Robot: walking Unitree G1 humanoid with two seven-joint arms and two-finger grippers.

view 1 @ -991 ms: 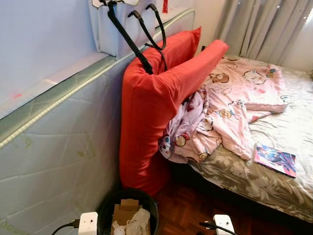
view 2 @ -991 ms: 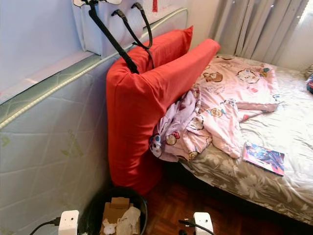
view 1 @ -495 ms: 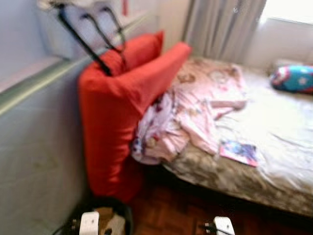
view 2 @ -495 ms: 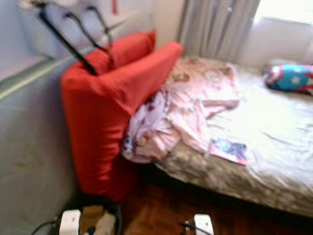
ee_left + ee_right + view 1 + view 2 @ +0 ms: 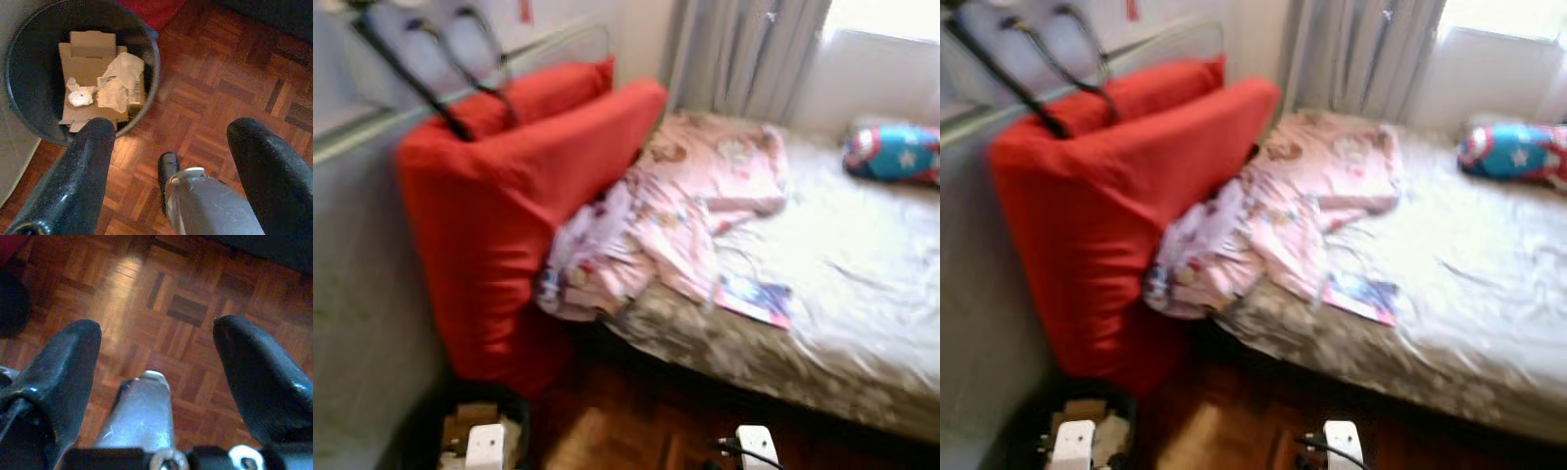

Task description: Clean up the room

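- Clutter on the bed (image 5: 862, 294): pink pyjamas (image 5: 695, 215) heaped beside the red cushion (image 5: 509, 206), a booklet (image 5: 754, 299) near the edge.
- Left claw (image 5: 171, 161), fingers apart, empty, hangs beside the bin (image 5: 149, 49).
- Right claw (image 5: 156, 367), fingers apart, over bare parquet (image 5: 186, 308).
- Risk: blurred footage may spoil a reach bedward.

The two head eyes look forward and down over the bed (image 5: 862, 284) and red cushion (image 5: 499, 206) (both blurred), while each wrist camera faces straight down, the left sharing the bin (image 5: 151, 54) below.
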